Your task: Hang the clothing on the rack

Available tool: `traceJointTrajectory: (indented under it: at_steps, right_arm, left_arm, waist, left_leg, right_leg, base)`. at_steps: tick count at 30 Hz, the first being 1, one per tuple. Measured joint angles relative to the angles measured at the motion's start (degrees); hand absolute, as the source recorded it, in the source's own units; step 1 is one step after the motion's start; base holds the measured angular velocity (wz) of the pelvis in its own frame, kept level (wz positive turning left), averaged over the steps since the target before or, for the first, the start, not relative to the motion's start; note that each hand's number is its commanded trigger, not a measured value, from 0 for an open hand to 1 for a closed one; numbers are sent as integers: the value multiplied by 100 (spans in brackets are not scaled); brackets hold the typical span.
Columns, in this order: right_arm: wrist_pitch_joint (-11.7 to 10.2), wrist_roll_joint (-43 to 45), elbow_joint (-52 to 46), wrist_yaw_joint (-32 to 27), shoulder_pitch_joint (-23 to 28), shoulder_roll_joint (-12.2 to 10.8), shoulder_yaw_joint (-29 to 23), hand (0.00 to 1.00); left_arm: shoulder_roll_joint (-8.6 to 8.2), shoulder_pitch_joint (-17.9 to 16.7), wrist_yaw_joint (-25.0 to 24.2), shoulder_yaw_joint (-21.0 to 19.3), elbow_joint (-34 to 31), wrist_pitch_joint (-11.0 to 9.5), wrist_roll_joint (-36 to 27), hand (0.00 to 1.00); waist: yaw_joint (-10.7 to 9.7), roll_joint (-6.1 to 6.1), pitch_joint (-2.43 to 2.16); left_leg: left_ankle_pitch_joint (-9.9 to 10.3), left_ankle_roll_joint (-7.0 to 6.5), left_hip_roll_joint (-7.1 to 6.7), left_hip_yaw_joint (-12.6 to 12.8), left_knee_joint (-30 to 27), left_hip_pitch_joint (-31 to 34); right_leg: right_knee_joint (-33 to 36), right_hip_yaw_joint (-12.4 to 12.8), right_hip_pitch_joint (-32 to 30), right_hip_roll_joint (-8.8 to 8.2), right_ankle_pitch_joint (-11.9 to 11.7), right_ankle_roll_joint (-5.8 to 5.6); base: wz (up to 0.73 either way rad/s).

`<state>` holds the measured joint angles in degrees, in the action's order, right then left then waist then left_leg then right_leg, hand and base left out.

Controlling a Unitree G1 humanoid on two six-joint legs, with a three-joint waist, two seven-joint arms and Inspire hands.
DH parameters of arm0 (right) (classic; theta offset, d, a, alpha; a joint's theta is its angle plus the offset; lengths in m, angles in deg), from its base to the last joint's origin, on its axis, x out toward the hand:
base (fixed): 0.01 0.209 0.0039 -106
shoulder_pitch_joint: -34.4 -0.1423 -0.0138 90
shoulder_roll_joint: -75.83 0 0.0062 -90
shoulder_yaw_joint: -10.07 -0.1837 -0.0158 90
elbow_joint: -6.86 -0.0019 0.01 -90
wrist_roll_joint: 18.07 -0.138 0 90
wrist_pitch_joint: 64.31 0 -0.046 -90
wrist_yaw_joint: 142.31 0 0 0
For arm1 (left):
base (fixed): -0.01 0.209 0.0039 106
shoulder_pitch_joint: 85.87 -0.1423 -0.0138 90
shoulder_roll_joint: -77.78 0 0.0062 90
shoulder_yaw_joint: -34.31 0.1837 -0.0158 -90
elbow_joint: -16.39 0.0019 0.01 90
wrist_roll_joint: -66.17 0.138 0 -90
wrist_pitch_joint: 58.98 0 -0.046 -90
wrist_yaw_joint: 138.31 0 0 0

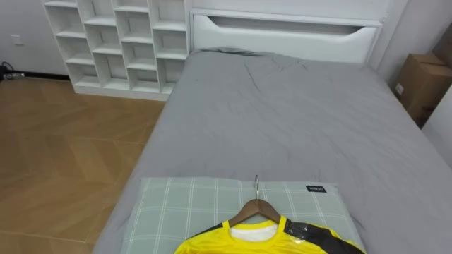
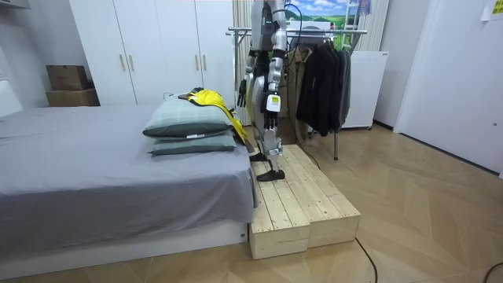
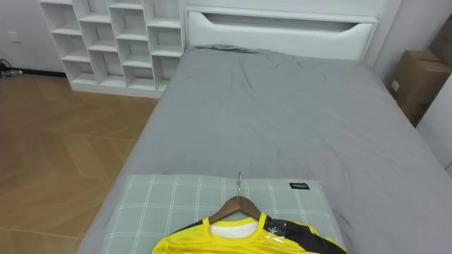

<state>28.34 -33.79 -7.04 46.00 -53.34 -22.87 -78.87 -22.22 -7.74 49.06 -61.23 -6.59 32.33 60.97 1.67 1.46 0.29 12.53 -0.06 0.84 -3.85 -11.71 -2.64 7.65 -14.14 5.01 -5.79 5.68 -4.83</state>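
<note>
A yellow shirt (image 1: 272, 243) with dark trim lies on a wooden hanger (image 1: 258, 208), spread over a green checked pillow (image 1: 176, 208) at the foot of the bed. In the room view the shirt (image 2: 211, 99) tops two stacked pillows (image 2: 189, 126). I stand on a wooden platform (image 2: 302, 200) facing the bed. My left hand (image 2: 269, 118) hangs at my side, apart from the shirt. My right hand (image 2: 246, 90) is partly hidden beyond my body. Behind me is a clothes rack (image 2: 318, 31) holding dark garments (image 2: 322, 79).
The grey bed (image 1: 296, 120) stretches ahead to a white headboard (image 1: 282, 32). A white cubby shelf (image 1: 120, 42) stands at the left over wood floor, and cardboard boxes (image 1: 424, 81) sit at the right. White wardrobes (image 2: 157, 47) line the wall beyond the bed.
</note>
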Motion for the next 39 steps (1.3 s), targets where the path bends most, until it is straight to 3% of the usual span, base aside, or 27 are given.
traceJointTrajectory:
  at_steps: [7, 24, 29, 33, 39]
  right_arm:
    - [-1, 9, -27, 5, 1, 2, 57, 0]
    - [94, 3, -17, 60, -6, -6, -11, 0]
    - [124, -33, -65, 60, 18, -15, -19, 0]
    - [235, -23, -62, 52, 13, -16, -77, 0]
    - [255, 36, -62, -20, 59, 2, -269, 0]
  left_arm:
    - [0, -7, 79, 1, -7, 12, 367, 0]
    - [-2, -49, 121, -60, -4, 44, 360, 0]
    - [-17, -115, 238, -273, -4, 130, 348, 0]
    - [-19, -146, 424, -707, 24, 210, 305, 0]
    - [7, -72, 1136, -1341, 105, 230, 336, 0]
  waist:
    - [25, 4, 2]
    - [16, 55, 0]
    - [24, 23, -24]
    - [44, 14, -24]
    - [91, -21, -40]
  left_leg:
    - [1, 1, 2, 6, -2, -10]
    - [1, 0, 2, 2, -1, -10]
    - [2, 0, 4, 0, -2, -84]
    - [3, -1, 4, 12, 0, -159]
    - [1, 5, 15, 45, 7, -212]
  right_leg:
    - [0, 5, 6, 0, 0, 0]
    - [1, -10, 12, 0, 0, 0]
    - [0, -13, 85, 0, 0, -1]
    - [0, 6, 159, 0, 1, -2]
    - [9, 51, 185, 8, 12, 2]
  base:
    - [0]
    - [0]
    - [0]
    - [-1]
    - [-3]
